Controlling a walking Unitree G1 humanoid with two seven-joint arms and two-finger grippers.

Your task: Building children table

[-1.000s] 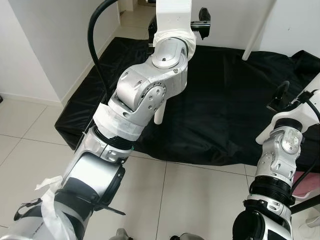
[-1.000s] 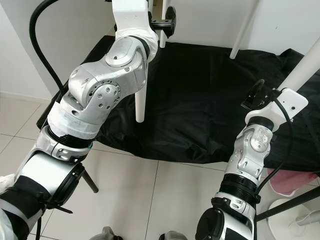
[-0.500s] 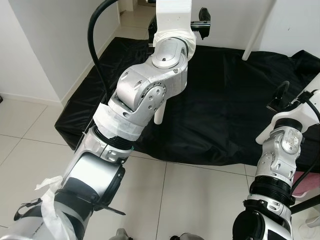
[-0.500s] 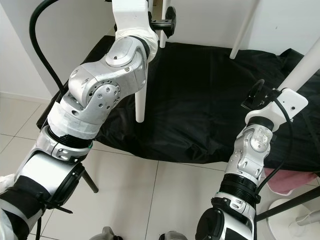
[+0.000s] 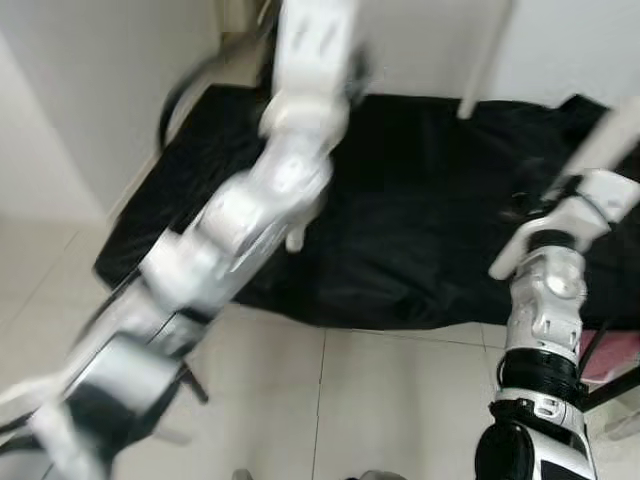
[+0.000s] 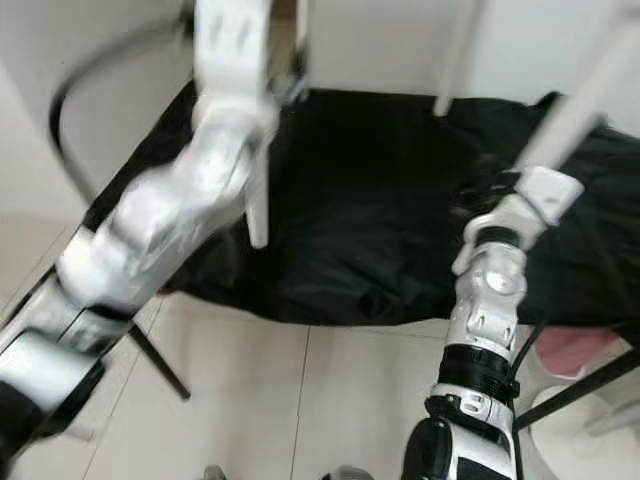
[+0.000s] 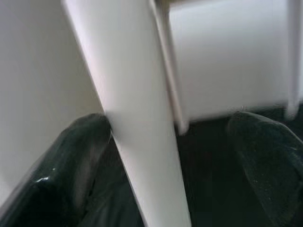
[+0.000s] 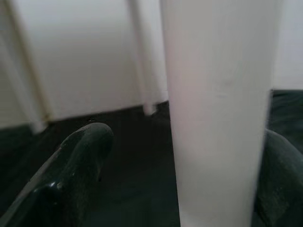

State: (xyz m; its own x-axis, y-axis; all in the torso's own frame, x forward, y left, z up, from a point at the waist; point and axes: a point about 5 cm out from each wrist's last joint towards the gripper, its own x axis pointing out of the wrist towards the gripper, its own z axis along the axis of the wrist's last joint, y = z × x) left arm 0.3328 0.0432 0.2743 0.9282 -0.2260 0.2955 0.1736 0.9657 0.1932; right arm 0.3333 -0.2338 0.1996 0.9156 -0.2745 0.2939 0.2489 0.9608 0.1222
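Left wrist view shows the left gripper (image 7: 161,189) spread around a white table leg (image 7: 137,118); the right gripper (image 8: 170,189) likewise straddles another leg (image 8: 218,109) — neither clamped. Beyond, the black cloth (image 6: 380,200). Judged step: positioning the table; next, close firmly.
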